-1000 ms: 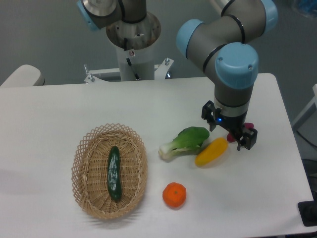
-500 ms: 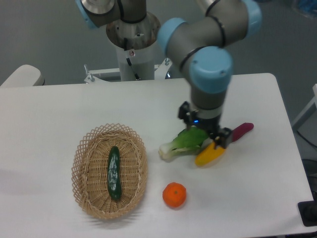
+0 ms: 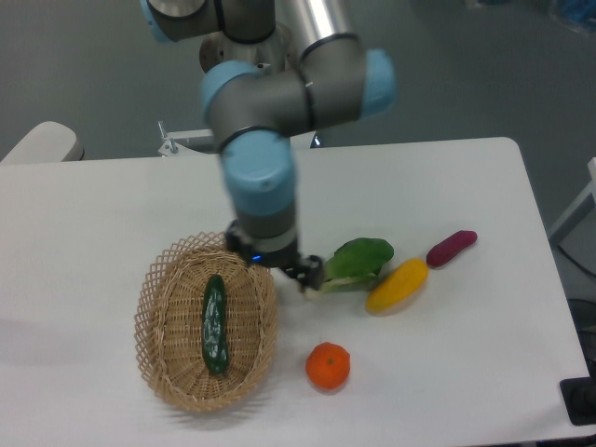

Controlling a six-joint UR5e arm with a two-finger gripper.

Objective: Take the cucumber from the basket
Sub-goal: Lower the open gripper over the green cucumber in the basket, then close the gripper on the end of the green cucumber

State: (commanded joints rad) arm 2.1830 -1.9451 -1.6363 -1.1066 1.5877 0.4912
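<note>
White counter point(image 3: 112, 214), grey wall behind. The cucumber point(image 3: 215, 325) lies lengthwise in the wicker basket point(image 3: 160, 358). The tool point(image 3: 275, 265) hangs over the basket's right rim, beside the bok choy point(image 3: 354, 263); it's open.

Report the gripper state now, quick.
Gripper: open; nothing visibly held. Cucumber lies in the basket.

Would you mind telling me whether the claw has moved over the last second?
Yes: the claw swung left from beside the yellow vegetable to the basket.
</note>
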